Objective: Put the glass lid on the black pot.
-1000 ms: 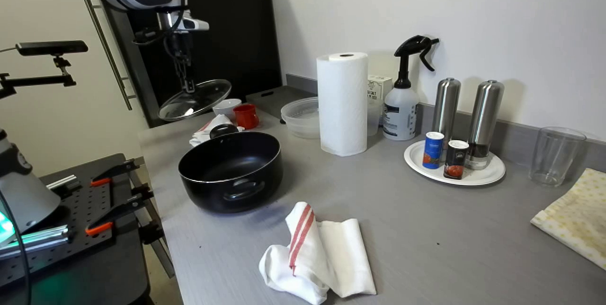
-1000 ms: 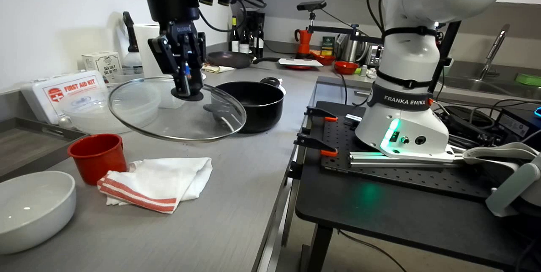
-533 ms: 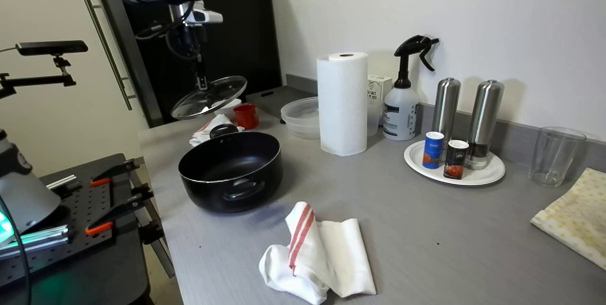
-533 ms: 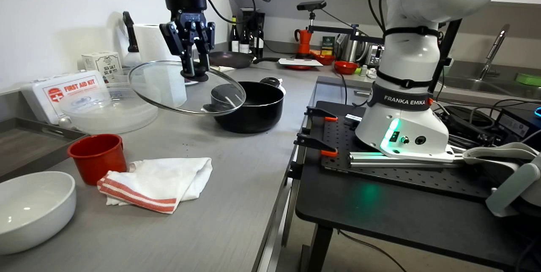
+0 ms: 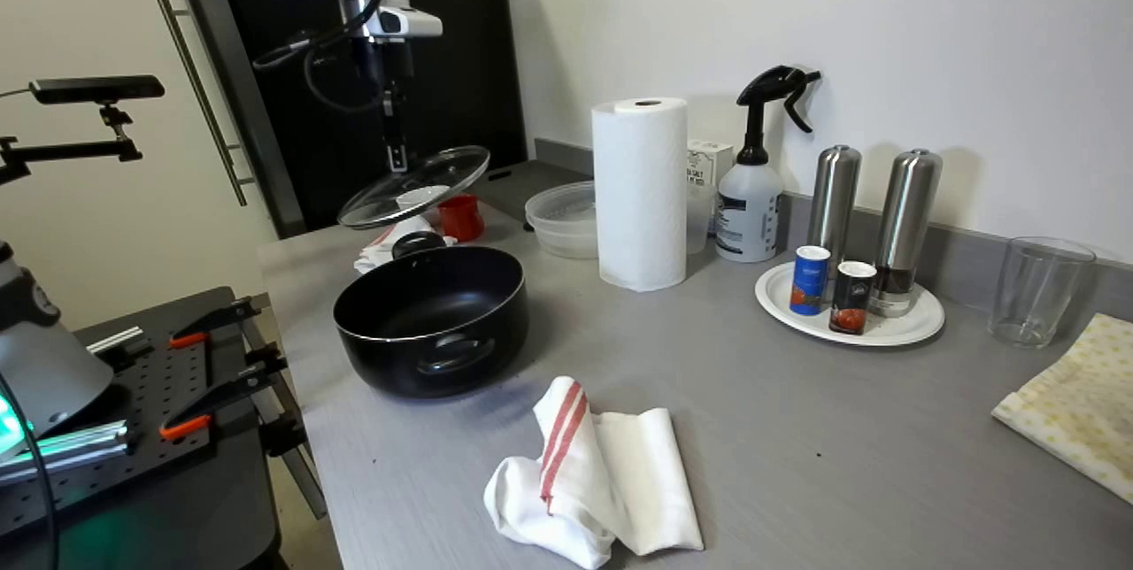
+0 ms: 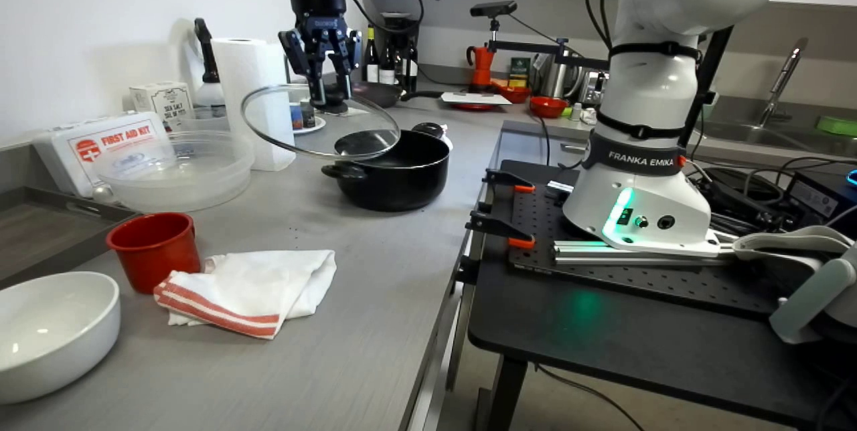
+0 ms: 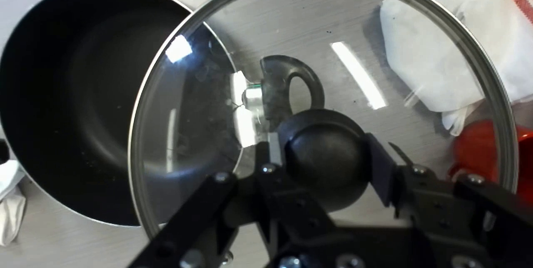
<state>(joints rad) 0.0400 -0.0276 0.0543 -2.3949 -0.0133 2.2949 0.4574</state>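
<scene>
1. Here's how it stands: the glass lid (image 6: 315,131) hangs in the air from the gripper (image 6: 332,96), and the black pot (image 5: 394,362) sits uncovered on the counter (image 5: 743,446), mouth up
2. Look at the tool in the wrist view: the fingers (image 7: 381,170) stand either side of the dark knob (image 7: 325,164), pads apparently right against it, only as far apart as the knob allows, so it's the lid they have hold of
3. Step in hand, by my reading: the carry! The grasp is made but the lid isn't centred over the pot; in the wrist view it overlaps just one side of the mouth, with a side handle (image 7: 293,87) showing through the glass
4. And it's not level: in both exterior views the lid tilts, lower on the side of the robot base (image 6: 636,197); how much height it has over the pot, I can't tell
5. Next move wants travel along the counter, away from the red mug (image 6: 154,251) and striped cloth (image 6: 251,290), until the rims line up, keeping that low edge above the pot
6. After that, take out the tilt, come straight down, and let go only when the lid rests all round; the danger, I'd say, is the low edge catching the pot
</scene>
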